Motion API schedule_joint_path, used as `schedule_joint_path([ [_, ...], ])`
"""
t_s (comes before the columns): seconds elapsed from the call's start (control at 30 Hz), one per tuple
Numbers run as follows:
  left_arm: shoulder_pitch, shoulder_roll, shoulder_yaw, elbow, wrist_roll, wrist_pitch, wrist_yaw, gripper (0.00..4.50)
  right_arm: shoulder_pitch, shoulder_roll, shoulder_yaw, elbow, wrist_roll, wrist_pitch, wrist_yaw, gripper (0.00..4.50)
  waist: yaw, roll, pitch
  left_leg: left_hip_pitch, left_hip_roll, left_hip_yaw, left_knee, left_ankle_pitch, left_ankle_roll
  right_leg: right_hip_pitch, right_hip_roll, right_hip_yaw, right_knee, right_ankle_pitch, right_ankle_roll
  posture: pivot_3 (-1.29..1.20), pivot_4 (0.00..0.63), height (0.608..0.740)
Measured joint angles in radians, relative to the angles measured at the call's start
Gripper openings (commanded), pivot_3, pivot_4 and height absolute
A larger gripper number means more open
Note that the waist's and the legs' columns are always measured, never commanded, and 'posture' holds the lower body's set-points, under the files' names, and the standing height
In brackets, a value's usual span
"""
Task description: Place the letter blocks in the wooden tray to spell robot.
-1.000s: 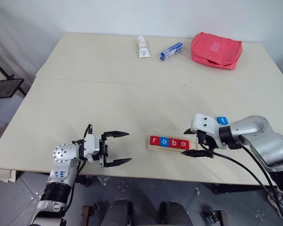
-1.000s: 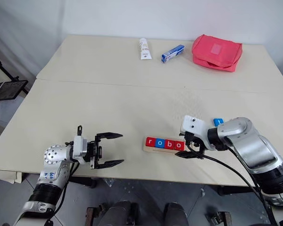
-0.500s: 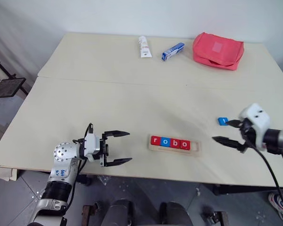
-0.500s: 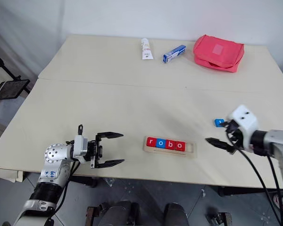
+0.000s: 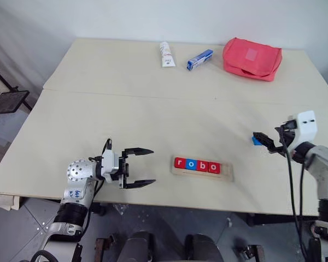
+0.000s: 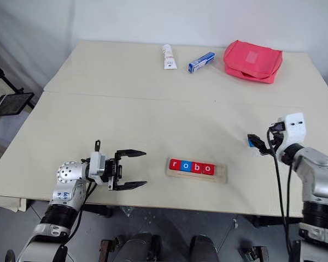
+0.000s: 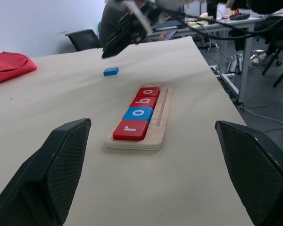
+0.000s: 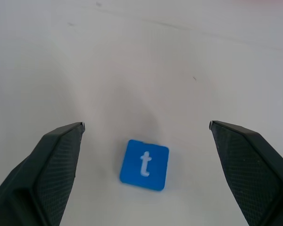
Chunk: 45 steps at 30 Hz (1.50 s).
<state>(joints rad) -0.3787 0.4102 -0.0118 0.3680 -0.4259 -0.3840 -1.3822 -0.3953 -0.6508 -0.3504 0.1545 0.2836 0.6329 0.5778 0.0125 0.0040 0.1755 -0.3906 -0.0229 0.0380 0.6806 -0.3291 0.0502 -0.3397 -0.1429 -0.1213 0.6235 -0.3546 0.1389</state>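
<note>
Right gripper (image 8: pixel 146 136) straddles upright-reading t block (image 8: pixel 144 165), fingers spread.

Four square letter blocks (image 5: pixel 197 165) in the pale wooden tray (image 5: pixel 227 173) go red, blue, red, red; the loose square t block (image 8: pixel 145 165) is blue with a white letter.

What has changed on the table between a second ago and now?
The right claw swung away from the end of the pale wooden tray, out to the robot's right, and now hangs open over the loose blue t tile. Nothing was gripped or released. The left claw stayed open beside the tray, the four tiles reading robo stayed put, and the t tile lay where it was.
</note>
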Motion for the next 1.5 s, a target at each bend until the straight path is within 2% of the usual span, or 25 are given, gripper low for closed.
schedule_joint_path([
  [0.13, 0.000, 0.009, 0.004, 0.001, 0.000, 0.000, -0.007, 4.50, -0.012, 0.051, 0.040, 0.079, -0.023, -0.040, -0.049, 4.44, -0.001, 0.000, 0.000, 0.000, 0.000, 0.000, 0.000, 0.000, 0.000, -0.001, 0.000, 0.000, 0.001, 0.000, 0.000, 0.00, 0.150, 0.740],
  [0.37, 0.024, 0.028, 0.013, -0.003, 0.000, 0.000, -0.006, 4.50, -0.003, 0.064, 0.035, 0.091, -0.027, -0.072, -0.091, 4.44, -0.011, 0.000, 0.000, 0.000, 0.000, -0.001, -0.001, 0.000, 0.000, 0.000, 0.000, 0.000, 0.002, 0.000, 0.000, 0.00, 0.150, 0.740],
  [0.47, 0.030, 0.028, 0.013, -0.004, 0.000, 0.000, -0.005, 4.50, 0.014, 0.078, 0.023, 0.074, -0.008, -0.070, -0.111, 3.85, -0.013, 0.000, 0.000, 0.000, 0.000, -0.001, 0.000, 0.000, 0.000, 0.000, 0.000, 0.000, 0.002, 0.000, 0.000, 0.00, 0.150, 0.740],
  [0.7, 0.025, 0.026, 0.013, -0.001, 0.000, 0.000, -0.008, 4.50, 0.053, 0.096, 0.009, 0.025, 0.020, -0.064, -0.140, 1.50, -0.013, 0.000, 0.000, 0.000, 0.000, -0.001, 0.000, 0.000, 0.000, 0.000, 0.000, 0.000, 0.002, 0.000, 0.000, 0.00, 0.150, 0.740],
  [0.87, 0.001, 0.022, 0.011, 0.004, 0.000, 0.000, -0.011, 4.50, 0.092, 0.108, -0.004, -0.055, 0.043, -0.026, -0.172, 1.46, -0.013, 0.000, 0.000, 0.000, 0.000, -0.001, 0.000, 0.000, 0.000, -0.001, 0.000, 0.000, 0.002, 0.000, 0.000, 0.00, 0.150, 0.740],
  [0.93, -0.005, 0.023, 0.012, 0.010, 0.000, 0.000, -0.019, 4.50, 0.140, 0.123, -0.018, -0.160, 0.061, 0.014, -0.200, 1.46, -0.012, 0.000, 0.000, 0.000, 0.000, -0.001, -0.001, 0.000, 0.000, -0.001, 0.000, 0.000, 0.002, 0.000, 0.000, 0.00, 0.150, 0.740],
  [1.03, -0.013, 0.025, 0.013, 0.034, 0.000, 0.000, -0.035, 4.50, 0.276, 0.186, -0.030, -0.446, 0.104, 0.102, -0.266, 1.46, -0.011, 0.001, 0.000, 0.000, 0.000, -0.002, -0.002, 0.000, 0.000, -0.001, 0.000, 0.001, 0.003, 0.000, 0.000, 0.00, 0.150, 0.740],
  [1.13, -0.021, 0.026, 0.012, 0.044, 0.000, 0.000, -0.048, 4.50, 0.360, 0.258, -0.038, -0.602, 0.127, 0.165, -0.337, 1.46, -0.011, 0.001, 0.000, 0.000, 0.000, -0.001, -0.001, 0.000, 0.000, -0.001, 0.000, 0.002, 0.002, 0.000, 0.000, 0.00, 0.150, 0.740],
  [1.27, -0.039, 0.026, 0.012, 0.052, 0.000, 0.000, -0.057, 4.50, 0.436, 0.296, -0.045, -0.697, 0.133, 0.204, -0.390, 1.46, -0.010, 0.001, 0.000, 0.001, -0.001, -0.001, -0.001, 0.000, 0.000, -0.001, 0.001, 0.004, 0.003, 0.000, 0.000, 0.00, 0.150, 0.740],
  [1.43, -0.061, 0.021, 0.011, 0.073, 0.000, 0.000, -0.066, 4.50, 0.471, 0.325, -0.040, -0.706, 0.134, 0.204, -0.411, 1.46, -0.013, 0.001, 0.000, 0.001, 0.000, 0.000, -0.001, 0.000, 0.000, -0.001, 0.001, 0.005, 0.003, 0.000, 0.000, 0.00, 0.150, 0.740],
  [1.5, -0.069, 0.020, 0.009, 0.074, 0.000, 0.000, -0.071, 4.50, 0.483, 0.327, -0.039, -0.708, 0.134, 0.201, -0.414, 2.20, -0.013, 0.001, 0.000, 0.001, 0.000, 0.000, -0.001, 0.000, 0.000, -0.001, 0.002, 0.005, 0.003, 0.000, 0.000, 0.00, 0.150, 0.740],
])
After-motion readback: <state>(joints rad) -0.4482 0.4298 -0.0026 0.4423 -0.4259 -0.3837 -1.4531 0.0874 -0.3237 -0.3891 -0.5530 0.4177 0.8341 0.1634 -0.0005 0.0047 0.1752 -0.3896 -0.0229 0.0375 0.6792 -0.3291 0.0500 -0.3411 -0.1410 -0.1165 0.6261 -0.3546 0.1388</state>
